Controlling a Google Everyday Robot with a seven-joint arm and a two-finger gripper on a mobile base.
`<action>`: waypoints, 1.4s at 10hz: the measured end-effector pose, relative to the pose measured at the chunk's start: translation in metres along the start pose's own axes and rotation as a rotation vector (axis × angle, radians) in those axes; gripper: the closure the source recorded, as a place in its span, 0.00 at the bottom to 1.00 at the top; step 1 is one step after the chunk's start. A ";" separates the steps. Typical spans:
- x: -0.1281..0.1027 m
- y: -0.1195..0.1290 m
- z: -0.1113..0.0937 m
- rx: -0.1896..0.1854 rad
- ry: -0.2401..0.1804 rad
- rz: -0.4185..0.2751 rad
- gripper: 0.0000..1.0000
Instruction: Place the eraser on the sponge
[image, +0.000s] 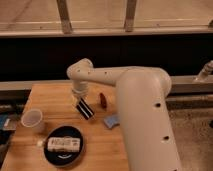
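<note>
The eraser, a black block with white stripes, hangs tilted just above the wooden table, left of centre. My gripper points down right over it and is shut on its upper end. The sponge, a small light-blue pad, lies on the table a short way to the right of the eraser and slightly nearer the front. Its right side is hidden behind my white arm.
A slim red object lies just right of the gripper, behind the sponge. A white cup stands at the left. A black round plate carrying a white bar sits at the front left. A dark rail runs behind the table.
</note>
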 end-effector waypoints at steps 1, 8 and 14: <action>0.003 -0.012 -0.011 0.010 -0.020 0.015 1.00; 0.079 -0.082 -0.048 0.056 -0.053 0.206 1.00; 0.156 -0.095 -0.025 0.039 0.015 0.367 1.00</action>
